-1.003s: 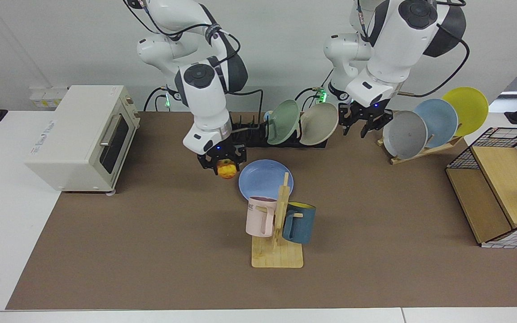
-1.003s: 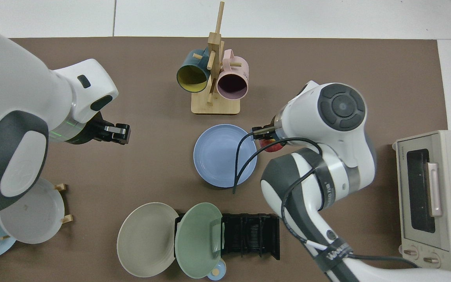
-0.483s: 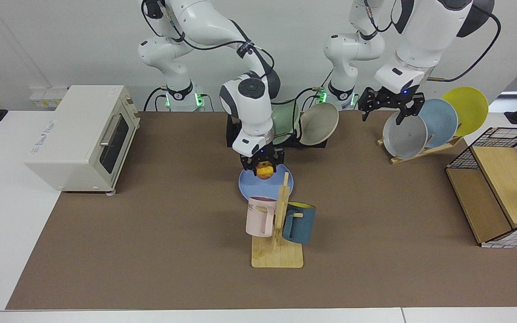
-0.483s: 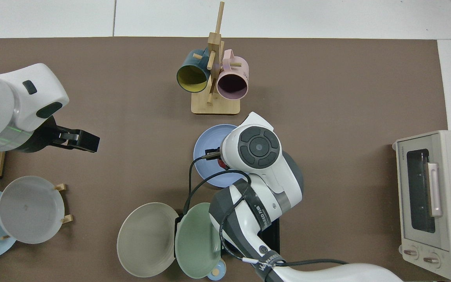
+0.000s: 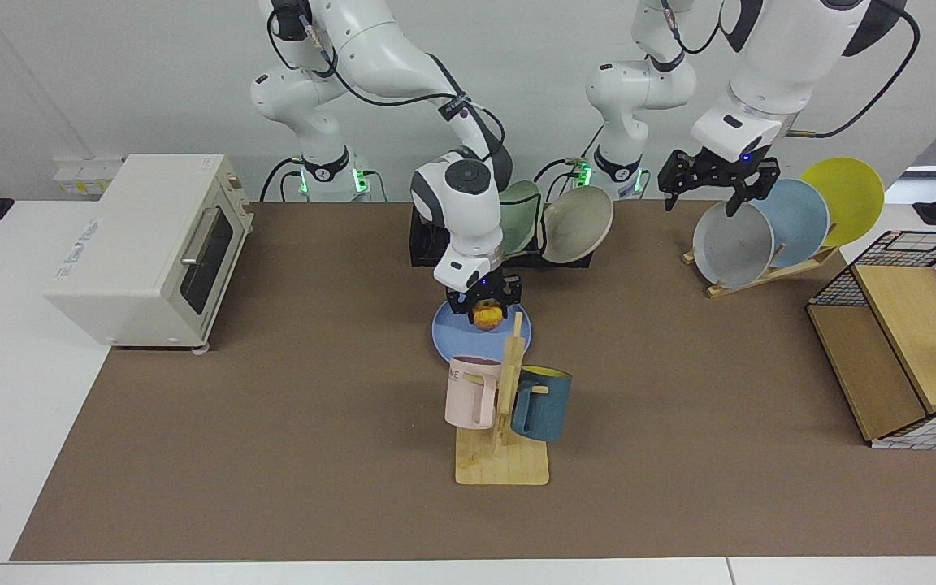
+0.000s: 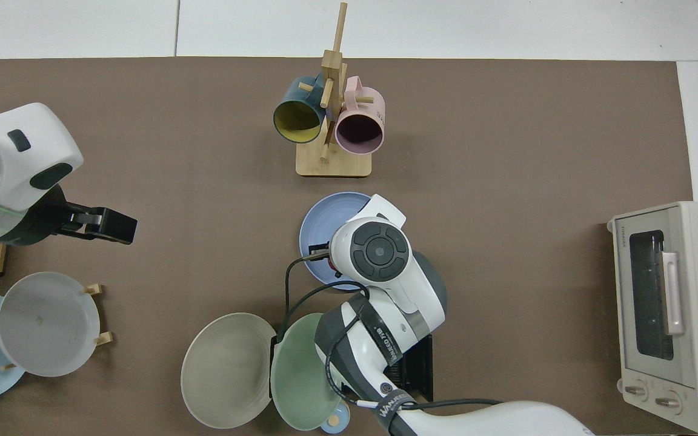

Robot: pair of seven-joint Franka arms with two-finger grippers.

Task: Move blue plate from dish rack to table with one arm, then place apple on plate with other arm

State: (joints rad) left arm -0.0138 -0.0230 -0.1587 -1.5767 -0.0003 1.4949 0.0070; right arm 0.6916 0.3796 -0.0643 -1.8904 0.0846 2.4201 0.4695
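1. Right black two-finger gripper point(image 5: 486, 310), low over the round periwinkle-blue matte plate point(image 5: 452, 337), fingers clamped on the small red-and-yellow apple point(image 5: 487, 316).
2. Apple held over the plate's middle; impossible to tell whether touching the plate. In the top view, hidden under the right arm's white wrist.
3. Blue plate point(image 6: 322, 221) flat on the brown-matted table point(image 5: 273, 422), between the low black slotted dish rack point(image 5: 427, 240) and the light wooden mug stand point(image 5: 504, 439).
4. Pink mug point(image 5: 470, 392) and dark blue mug point(image 5: 541, 404) hung on the mug stand, on the plate's side away from the robots.
5. Green plate point(image 5: 519, 223) and beige plate point(image 5: 578, 223) leaning at the dish rack, just behind the blue plate.
6. Left black gripper point(image 5: 718, 180), well apart from the blue plate, raised in front of the grey plate point(image 5: 732, 244) in the slanted wooden rack, fingers spread and empty; arm waiting.
7. Cream toaster oven point(image 5: 151, 248) far from the blue plate, at the mat's edge.
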